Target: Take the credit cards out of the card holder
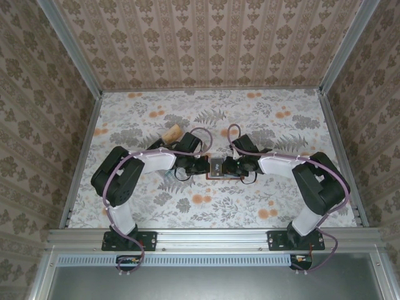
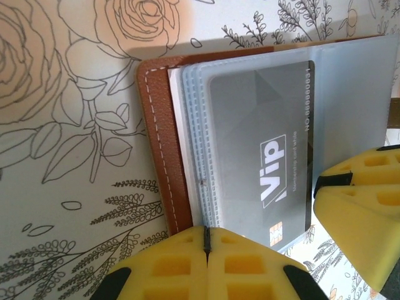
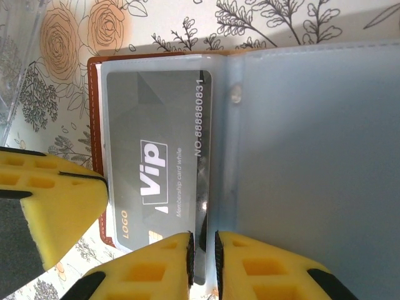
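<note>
1. Left pincer (image 2: 206, 247): yellow pads pressed flat together, no gap. The clear sleeve edges of the card holder (image 2: 159, 144) run straight up to the pad seam. Cannot tell if a leaf is pinched.
2. Right pincer (image 3: 203, 257): narrow, only a thin slot between the pads. One edge of the grey card (image 3: 156, 125) sits in that slot with a pad on each face, but it is not yet clamped on the card.
3. Grey card: flat, just ahead of the right pincer's tips, "Vip" and a number printed on it. It lies among the holder's clear sleeves. Cannot tell how far out it is.
4. Card holder: open flat on the table, directly between the two pincers. The brown stitched leather rim is beside the left pincer's pad. The grey-blue inner panel spreads on the right pincer's other side.
5. The pincers face each other across the holder, tips near each other.
6. Floral table cover (image 2: 62, 187): beyond the holder's rim from the left pincer.
7. Clear tray (image 3: 12, 69): an edge of it shows further ahead of the right pincer, past the left pincer's pad, apart from the holder.
8. Tan item (image 1: 172, 133): on the table beyond the left arm, well apart from both pincers. Too small to identify.
</note>
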{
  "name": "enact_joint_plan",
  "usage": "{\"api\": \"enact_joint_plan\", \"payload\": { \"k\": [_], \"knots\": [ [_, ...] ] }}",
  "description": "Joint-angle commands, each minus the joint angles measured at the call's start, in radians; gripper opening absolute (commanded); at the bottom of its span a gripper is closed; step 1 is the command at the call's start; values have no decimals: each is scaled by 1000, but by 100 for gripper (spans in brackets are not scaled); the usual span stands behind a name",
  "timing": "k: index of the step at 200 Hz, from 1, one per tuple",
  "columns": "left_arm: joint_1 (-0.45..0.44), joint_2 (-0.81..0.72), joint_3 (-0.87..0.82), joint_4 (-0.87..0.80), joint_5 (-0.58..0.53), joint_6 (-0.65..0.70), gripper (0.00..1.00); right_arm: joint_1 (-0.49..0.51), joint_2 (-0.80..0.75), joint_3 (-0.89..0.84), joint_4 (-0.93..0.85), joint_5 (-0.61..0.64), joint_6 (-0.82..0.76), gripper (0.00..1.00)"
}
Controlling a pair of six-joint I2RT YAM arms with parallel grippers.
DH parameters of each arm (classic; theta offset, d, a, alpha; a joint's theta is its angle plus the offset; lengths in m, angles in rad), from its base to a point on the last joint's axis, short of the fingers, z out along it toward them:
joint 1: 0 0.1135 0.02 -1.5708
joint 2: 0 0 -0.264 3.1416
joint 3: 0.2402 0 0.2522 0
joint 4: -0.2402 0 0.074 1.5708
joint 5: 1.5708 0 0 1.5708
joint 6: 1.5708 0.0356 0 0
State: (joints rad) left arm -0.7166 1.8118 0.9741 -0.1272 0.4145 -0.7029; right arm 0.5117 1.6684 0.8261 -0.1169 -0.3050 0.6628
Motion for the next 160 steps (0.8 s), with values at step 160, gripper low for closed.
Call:
{"api": "enact_joint_plan", "payload": {
  "k": [160],
  "knots": [
    [-7, 32, 30, -98, -53, -9, 0, -56, -42, -50, 11, -48, 2, 0]
  ]
}}
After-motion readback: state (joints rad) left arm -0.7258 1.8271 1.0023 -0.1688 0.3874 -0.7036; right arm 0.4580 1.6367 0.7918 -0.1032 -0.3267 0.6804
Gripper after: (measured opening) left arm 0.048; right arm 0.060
